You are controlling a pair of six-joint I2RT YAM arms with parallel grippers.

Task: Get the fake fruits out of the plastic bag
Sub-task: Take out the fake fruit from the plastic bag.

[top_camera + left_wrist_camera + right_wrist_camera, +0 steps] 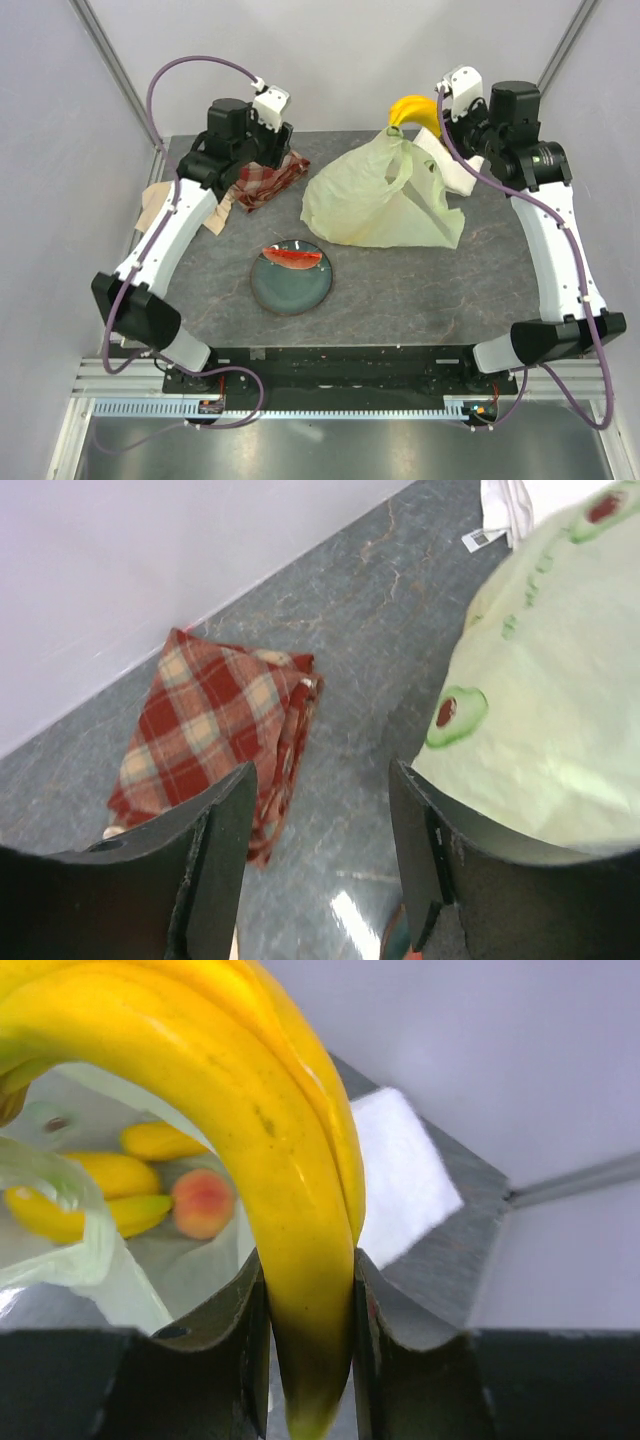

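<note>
At the right gripper (310, 1330): jaws clenched on the banana bunch (280, 1150), raised over the bag mouth, upper right of the top view. At the left gripper (320, 830): jaws released, nothing between them, over the checked cloth, upper left.

Right of centre, the bag (375, 200), slumped on the grey stone-patterned table (450, 290). Inside, a peach (202, 1203) and yellow oblong fruits (110, 1175). Lower centre, the watermelon slice (292, 258) on the plate (290, 292).

Open surface around the plate and at lower right. Pale walls on three sides.

Partly hidden: the checked cloth (210, 730) beneath the left arm, and the white towel (445, 170) behind the bag.
</note>
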